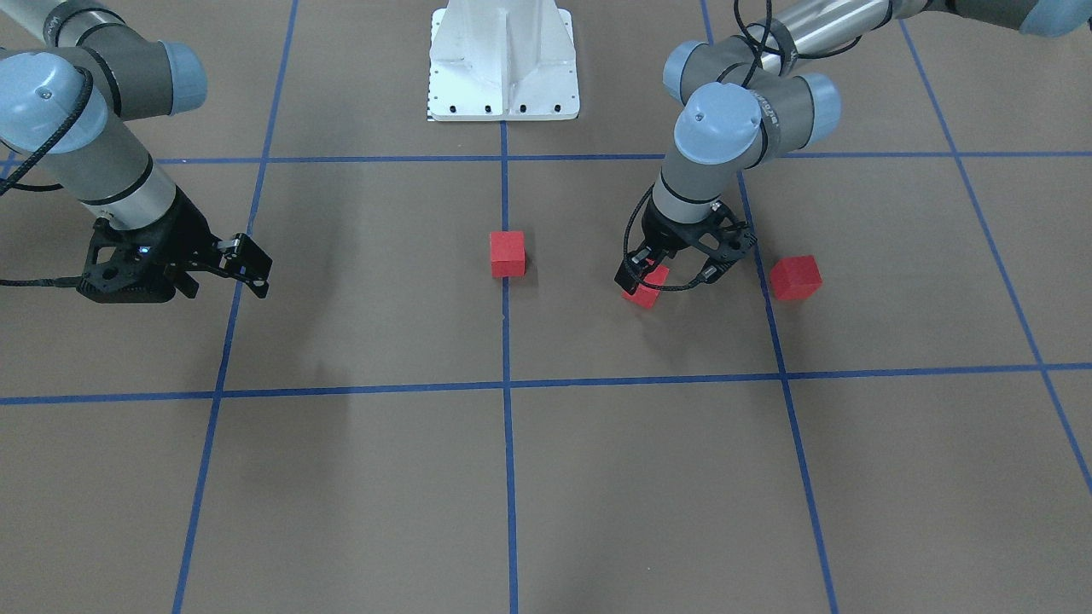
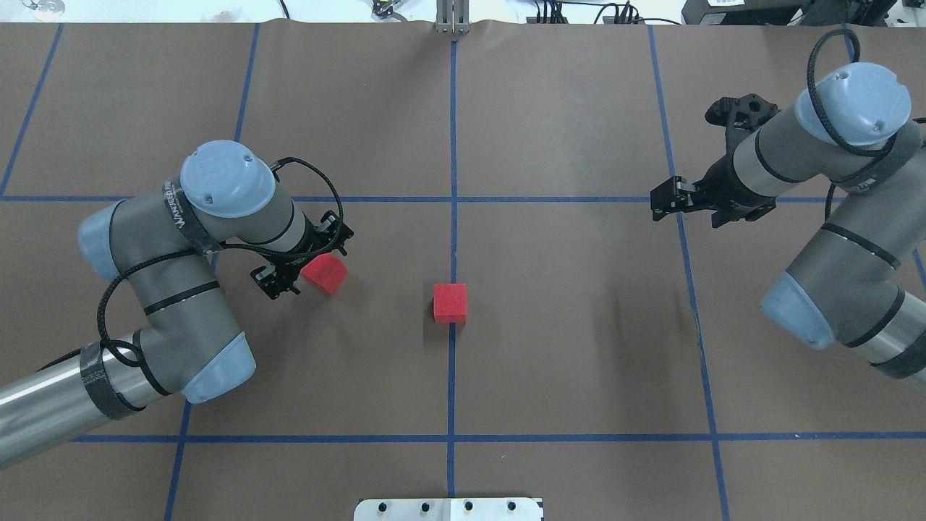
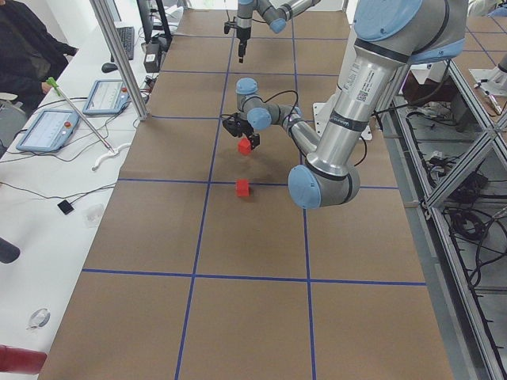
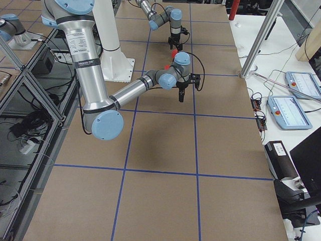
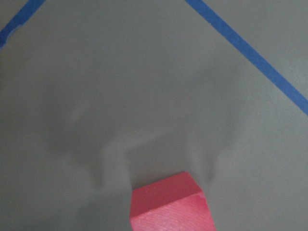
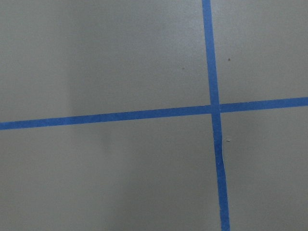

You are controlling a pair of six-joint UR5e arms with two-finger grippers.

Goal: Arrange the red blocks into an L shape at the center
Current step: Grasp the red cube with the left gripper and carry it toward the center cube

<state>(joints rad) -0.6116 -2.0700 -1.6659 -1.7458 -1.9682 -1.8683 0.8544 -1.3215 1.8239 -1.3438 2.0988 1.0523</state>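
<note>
Left gripper spread wide over red block, halfway toward table's left edge, nothing clamped. Square your jaws to faces, close gently, set beside middle block. Right gripper opening unclear.

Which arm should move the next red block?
Left: the left gripper is down at a red block, a second red block lies beside it; the right gripper hangs far off, none near.
</note>
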